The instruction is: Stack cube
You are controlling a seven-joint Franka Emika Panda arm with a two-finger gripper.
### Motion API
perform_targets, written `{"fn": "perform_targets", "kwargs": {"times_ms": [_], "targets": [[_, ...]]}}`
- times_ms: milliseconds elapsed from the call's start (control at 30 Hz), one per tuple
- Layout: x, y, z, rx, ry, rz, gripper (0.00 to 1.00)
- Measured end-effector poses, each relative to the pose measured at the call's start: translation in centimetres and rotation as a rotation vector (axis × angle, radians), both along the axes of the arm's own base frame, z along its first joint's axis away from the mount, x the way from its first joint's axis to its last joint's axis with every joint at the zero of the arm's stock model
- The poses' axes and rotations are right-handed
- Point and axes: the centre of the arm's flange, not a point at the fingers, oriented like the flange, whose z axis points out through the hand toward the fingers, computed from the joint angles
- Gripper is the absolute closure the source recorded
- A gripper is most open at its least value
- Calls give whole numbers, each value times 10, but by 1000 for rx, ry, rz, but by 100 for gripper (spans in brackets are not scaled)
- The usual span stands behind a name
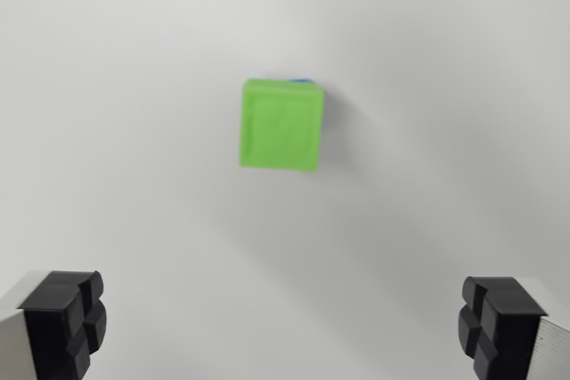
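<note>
- Wrist view is looking pretty much straight down at a plain white surface [134,86].
- The green cube [280,125] sits a bit above the middle of the view, well apart from the fingers and roughly centred between them side to side.
- There's a thin sliver of something blue [304,81] peeking out at the cube's top right edge, touching it; too little shows to say what it is.
- The gripper [285,327] is spread wide, holding nothing: one black fingertip [67,318] sits at the wrist view's left bottom corner, the other at the right bottom corner.
- Whole picture is a bit blurry, so the cube's edges look soft.
</note>
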Motion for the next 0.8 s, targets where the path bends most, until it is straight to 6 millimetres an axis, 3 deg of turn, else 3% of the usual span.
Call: {"fn": "perform_targets", "kwargs": {"times_ms": [500,800], "targets": [[0,0,43,-1,-1,0,0],[1,0,55,-1,0,1,0]]}}
